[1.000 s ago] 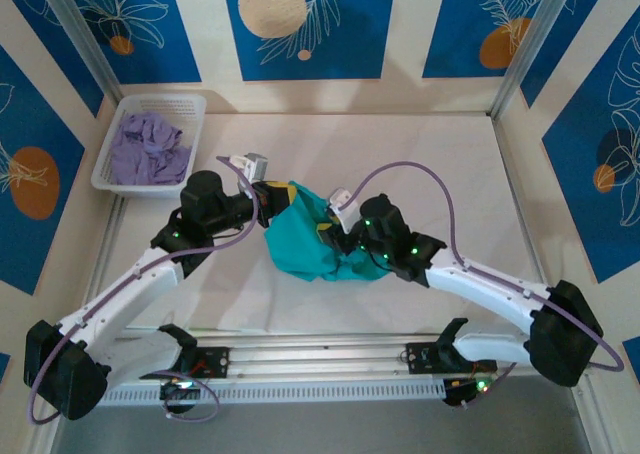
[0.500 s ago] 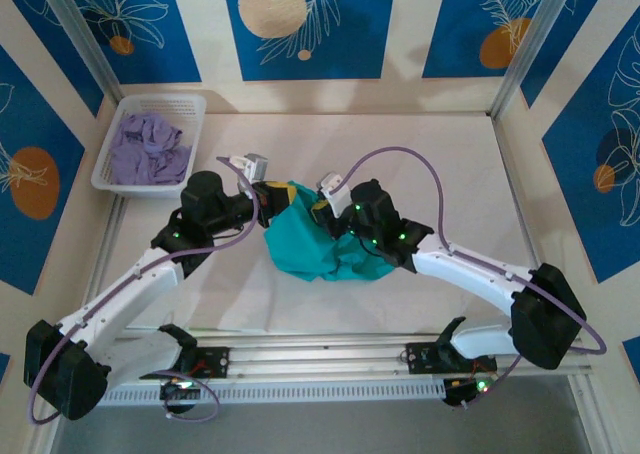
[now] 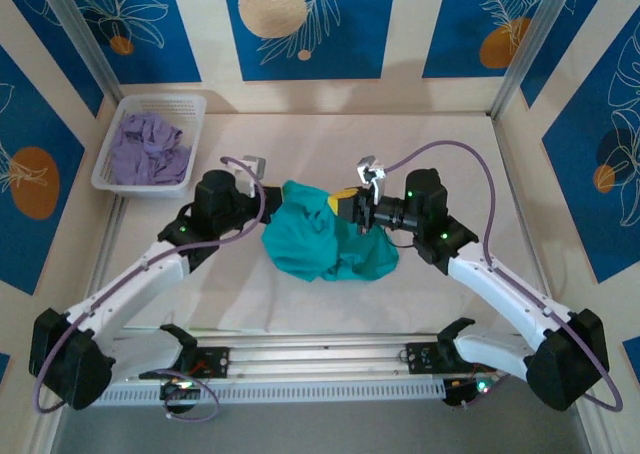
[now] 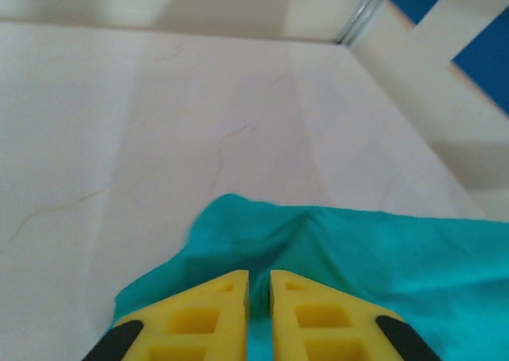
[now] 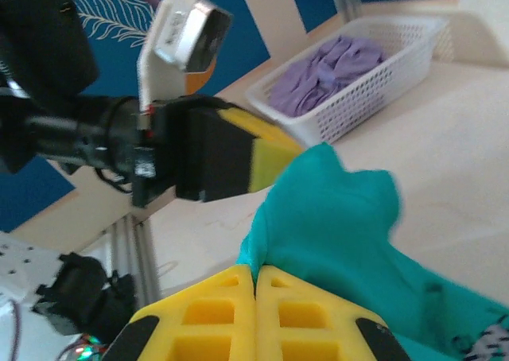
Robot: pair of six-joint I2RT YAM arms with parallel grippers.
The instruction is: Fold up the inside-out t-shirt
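Inside-out t-shirt [image 3: 320,244] is a crumpled heap mid-table [image 3: 450,154], no fold made. Right gripper [image 5: 256,272] is clamped on a fabric pinch. Left gripper [image 4: 259,276] is a slit apart at the shirt's edge, grip unclear. Flattening and folding both left.

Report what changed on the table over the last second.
The right gripper closed on the upper edge of the teal t-shirt, after reaching in with its jaws partly open, and its wrist swung out to the right. The left gripper began to open at the shirt's left corner and moved lower. The basket of lavender clothes stayed put.
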